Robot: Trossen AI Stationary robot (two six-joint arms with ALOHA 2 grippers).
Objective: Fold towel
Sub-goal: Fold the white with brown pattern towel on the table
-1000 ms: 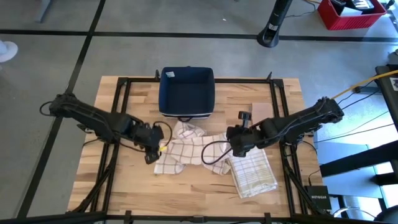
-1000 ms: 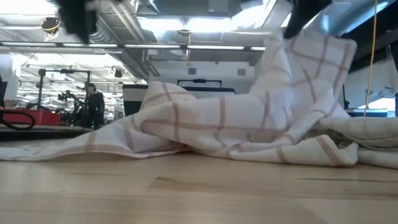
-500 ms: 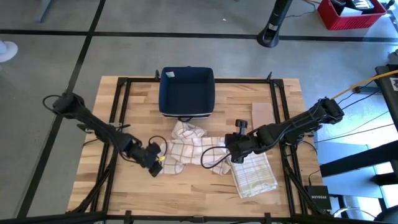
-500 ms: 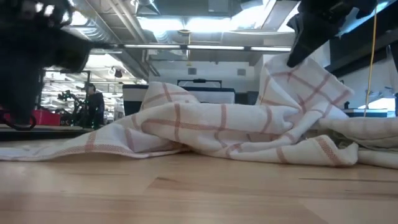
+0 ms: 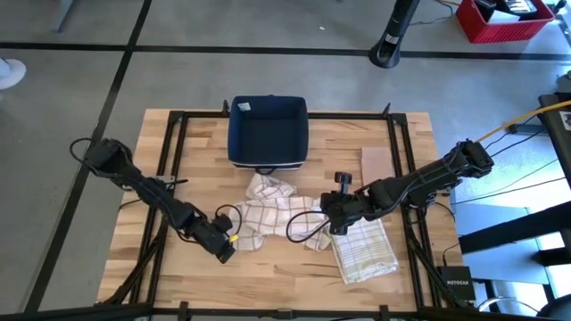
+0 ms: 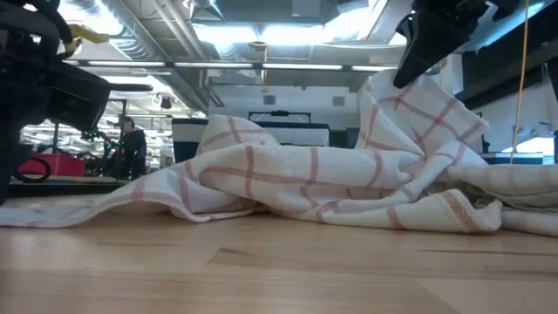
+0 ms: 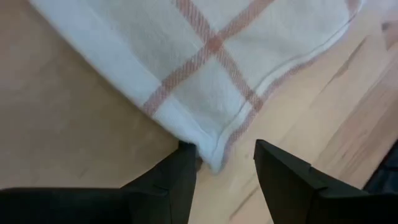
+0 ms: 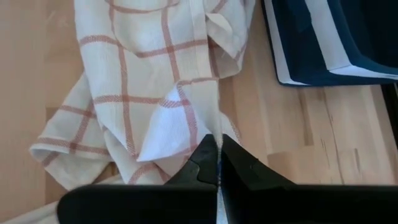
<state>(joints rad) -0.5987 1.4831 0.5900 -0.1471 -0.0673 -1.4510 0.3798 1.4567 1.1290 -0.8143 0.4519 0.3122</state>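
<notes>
A white towel with red checks [image 5: 272, 209] lies crumpled at the table's middle. My right gripper [image 8: 219, 140] is shut on its right part, which rises in a peak [image 6: 410, 105] under the fingers. My left gripper [image 7: 224, 149] stands open low over the table at the towel's near left corner [image 7: 214, 163], one finger on either side of that corner. In the low view the left gripper [image 6: 52, 87] shows at the left and the right gripper [image 6: 423, 44] at the top right. My left gripper has one fingertip [image 7: 185, 155] right at the corner's hem; I cannot tell whether it touches the hem. My right gripper pinches a raised edge of the towel [image 8: 214, 127] between its two shut fingers, slanting down from the table's right side. That part is lifted into a slack peak, and the remainder of the towel lies on the table.
A dark blue bin [image 5: 268, 132] stands behind the towel at the far middle. A folded towel with green stripes [image 5: 364, 250] lies at the near right, partly under the checked one. A tan board [image 5: 376, 160] lies far right. Black frame rails [image 5: 174, 160] run along both sides.
My left gripper has gone down and toward the table's near edge, rolling as it went, and now sits at the towel's near left corner. My right gripper has sunk a little, and the towel's lifted peak stands lower and slacker than before.
</notes>
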